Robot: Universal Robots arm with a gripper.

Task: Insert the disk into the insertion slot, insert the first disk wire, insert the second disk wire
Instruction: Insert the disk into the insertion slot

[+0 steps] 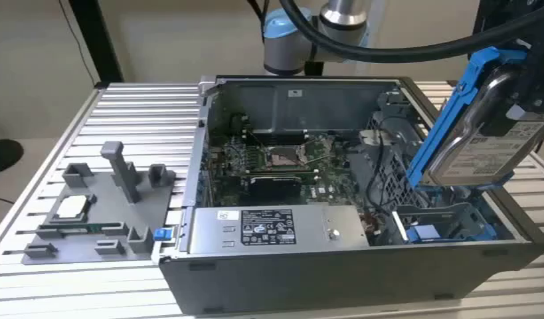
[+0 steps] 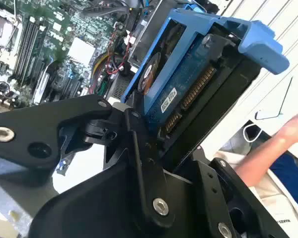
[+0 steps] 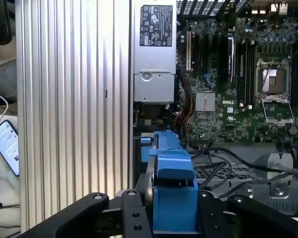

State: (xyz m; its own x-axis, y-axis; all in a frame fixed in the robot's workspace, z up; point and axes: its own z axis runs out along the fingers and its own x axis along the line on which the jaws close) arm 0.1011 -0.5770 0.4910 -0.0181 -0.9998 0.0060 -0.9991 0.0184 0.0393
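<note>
Disk [image 1: 484, 143], clamped in the end effector [image 3: 173, 208], hangs tilted just above the insertion slot [image 1: 449, 222], so it likely needs levelling and squaring to that bay before easing down clear of the cables [image 1: 374, 176].

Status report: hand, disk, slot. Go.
Hand shut on disk. Disk tilted on edge, held above insertion slot, not in. Black cables lie beside slot.
</note>
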